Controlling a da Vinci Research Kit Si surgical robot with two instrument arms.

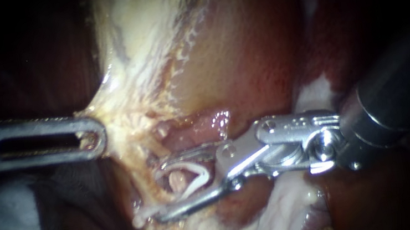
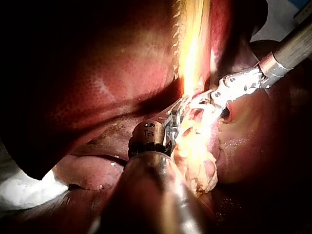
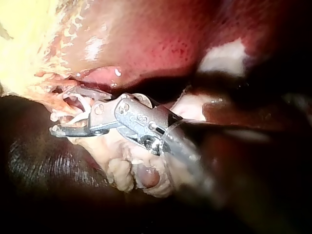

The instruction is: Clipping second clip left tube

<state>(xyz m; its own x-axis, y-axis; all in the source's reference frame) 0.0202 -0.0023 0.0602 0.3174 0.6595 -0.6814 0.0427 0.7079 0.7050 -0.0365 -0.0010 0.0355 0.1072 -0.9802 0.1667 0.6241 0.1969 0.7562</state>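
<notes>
liver: biggest thing in view, dark red and wet, lying behind and around the work site. i judge it soft and easy to bruise, so it is nothing to lean on.
pale tissue: yellow-white sheet running down to the site and tented toward my left instrument. it looks thin and stringy, and i judge it would tear under a harder pull.
right instrument: comes in from the right. its jaws stand wide apart with the clip seated between them, one leg against each jaw, and the tube sits at the mouth of the gap.
left instrument: slotted jaws, together and clamped on the edge of the pale tissue, holding it taut.
tube: long tan strand at the clip's open mouth, just below the tented sheet. i judge it soft, slippery and light, so it could slide out of the gap or get cut by a skewed squeeze. take it square across its bare stretch, clear of the frayed strands beside it.
clip: white and open in a v, with its mouth at the tube but not yet closed. i cannot make out another clip on the tube.
</notes>
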